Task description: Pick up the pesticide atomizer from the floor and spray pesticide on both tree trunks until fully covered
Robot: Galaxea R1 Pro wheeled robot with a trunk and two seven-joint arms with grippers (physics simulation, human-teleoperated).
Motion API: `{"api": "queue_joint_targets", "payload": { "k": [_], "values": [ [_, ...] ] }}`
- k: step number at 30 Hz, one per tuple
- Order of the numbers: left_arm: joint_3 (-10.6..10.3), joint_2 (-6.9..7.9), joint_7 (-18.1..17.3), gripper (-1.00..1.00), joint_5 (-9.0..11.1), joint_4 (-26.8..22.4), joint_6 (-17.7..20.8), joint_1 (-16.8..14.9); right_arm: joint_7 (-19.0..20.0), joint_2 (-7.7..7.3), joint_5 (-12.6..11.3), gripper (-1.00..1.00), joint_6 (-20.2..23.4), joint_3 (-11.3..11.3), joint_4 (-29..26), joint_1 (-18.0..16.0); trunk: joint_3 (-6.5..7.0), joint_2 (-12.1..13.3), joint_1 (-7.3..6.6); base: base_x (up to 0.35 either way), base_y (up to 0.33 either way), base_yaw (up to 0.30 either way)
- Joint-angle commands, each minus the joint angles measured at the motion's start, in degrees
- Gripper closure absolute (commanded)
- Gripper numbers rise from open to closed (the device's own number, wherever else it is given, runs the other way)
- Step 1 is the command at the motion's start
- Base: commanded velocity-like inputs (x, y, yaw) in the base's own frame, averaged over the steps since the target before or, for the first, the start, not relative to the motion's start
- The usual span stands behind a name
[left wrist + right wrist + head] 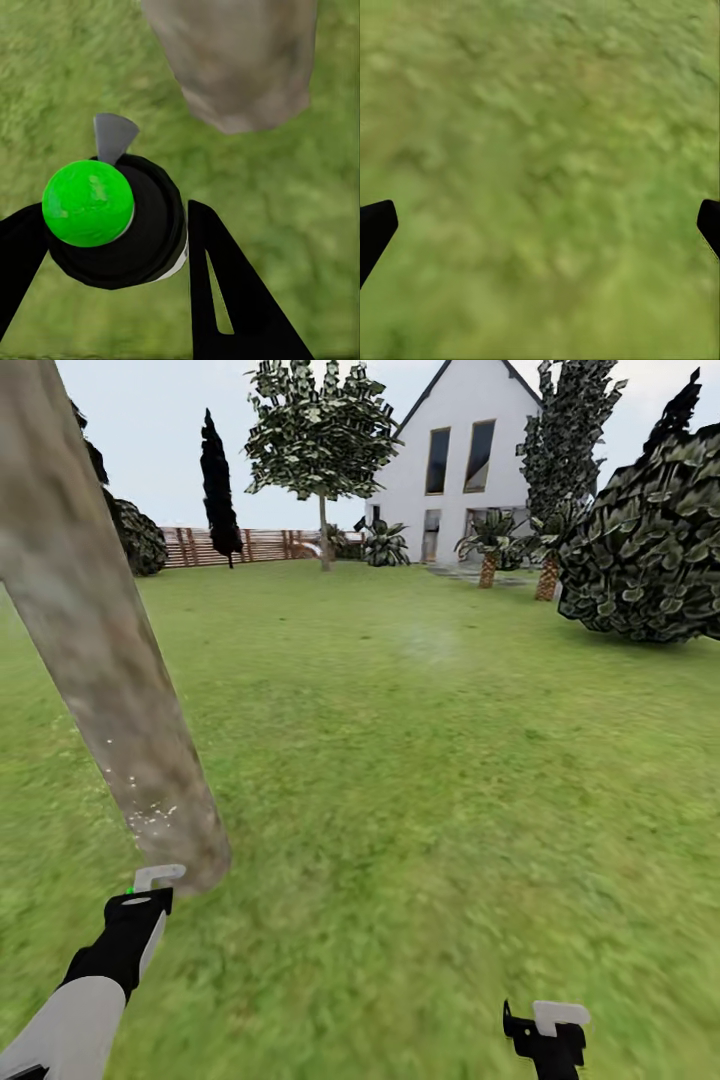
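At lower left of the head view, the pesticide atomizer [112, 221], green-topped here, is pinched by the left gripper [140, 905] just beside the tree trunk [110, 660]; whitish pesticide [150, 815] specks its base. The right gripper [540, 217] is spread, empty. Upper bark could be missed if aim is kept low.

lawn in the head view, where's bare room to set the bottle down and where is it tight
Free: the wide grass between the near tree trunk and the big bush, running back toward the house; also the grass under the open right gripper. Crowded: the trunk's base, where the left gripper holds the atomizer close to the bark.
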Motion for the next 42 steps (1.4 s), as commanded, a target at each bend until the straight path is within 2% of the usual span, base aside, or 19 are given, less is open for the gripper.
{"api": "queue_joint_targets", "payload": {
  "k": [1, 11, 34, 42],
  "values": [
    [0.0, -0.01, 0.0, 1.0, 0.0, 0.0, 0.0, 0.0, 0.0, 0.0, 0.0, -1.0, 0.0, 0.0, 0.0, 0.0, 0.0, 0.0, 0.0, 0.087, -0.268, 0.278],
    [0.0, -0.4, 0.1, 1.0, -0.1, 0.0, 0.0, 0.0, 0.0, 0.0, 0.0, -1.0, 0.0, 0.0, 0.0, 0.0, 0.0, 0.0, 0.0, 0.09, -0.268, 0.029],
    [0.3, -0.52, 0.5, 1.0, -0.1, -0.1, 0.0, 0.0, 0.0, 0.01, 0.1, -1.0, 0.0, 0.0, 0.0, 0.0, 0.0, 0.0, 0.0, 0.129, -0.268, 0.267],
    [0.3, -0.56, 0.5, 1.0, -0.1, -0.1, 0.0, 0.0, 0.0, 0.01, 0.0, -1.0, 0.0, 0.0, 0.0, 0.0, 0.0, 0.0, 0.0, 0.143, -0.268, 0.035]
  ]
}}
